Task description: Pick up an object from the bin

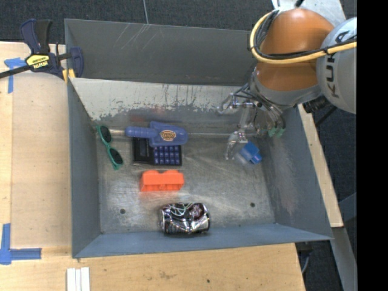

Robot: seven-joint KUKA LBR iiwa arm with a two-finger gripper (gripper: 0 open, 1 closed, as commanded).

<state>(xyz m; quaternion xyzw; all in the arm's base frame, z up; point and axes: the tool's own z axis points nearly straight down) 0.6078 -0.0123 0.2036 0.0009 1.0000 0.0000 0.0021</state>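
The gripper hangs low in the right part of the grey bin, under the arm's orange wrist cover. Its tip is close to the bin floor, not far from the right wall. Just beside it, on the side toward the right wall, lies a small blue piece, rounded and stubby. The piece looks to be touching the gripper's tip, but I cannot tell whether the gripper is spread or pressed together, nor whether it has the piece pinched.

The other things lie well apart from the gripper, across the left and middle of the floor. A pair of green sunglasses rests against the foot of the left wall. Next to it a blue tool with a yellow label lies crosswise, and its lower edge overlaps a dark calculator with blue keys. Below the calculator sits an orange block, apart from it. Nearest the front wall lies a crumpled shiny wrapper, dark with bits of silver and red.
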